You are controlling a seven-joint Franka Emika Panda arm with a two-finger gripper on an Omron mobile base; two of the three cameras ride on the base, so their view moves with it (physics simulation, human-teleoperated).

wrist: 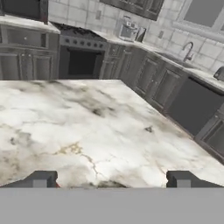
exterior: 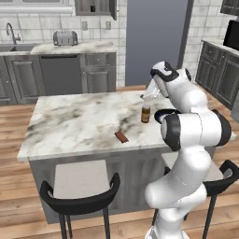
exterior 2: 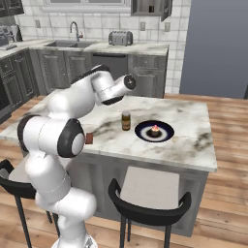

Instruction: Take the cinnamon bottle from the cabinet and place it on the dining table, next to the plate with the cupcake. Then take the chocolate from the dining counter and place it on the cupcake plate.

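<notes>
While the gripper (wrist: 112, 179) hung wide open and empty, the cinnamon bottle (exterior 2: 126, 120) stood upright just beside the cupcake plate (exterior 2: 154, 131), apparently delivered; the chocolate (exterior: 121, 137) lay farther off, awaiting pickup.

1. The white arm (exterior: 191, 140) rises from the base, folds at a dark elbow joint and reaches forward
2. The gripper (wrist: 111, 179) hangs with its fingertips (wrist: 41, 178) spread wide apart, nothing between them

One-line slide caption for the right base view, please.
Cinnamon bottle stands beside the cupcake plate on the marble island.
</notes>
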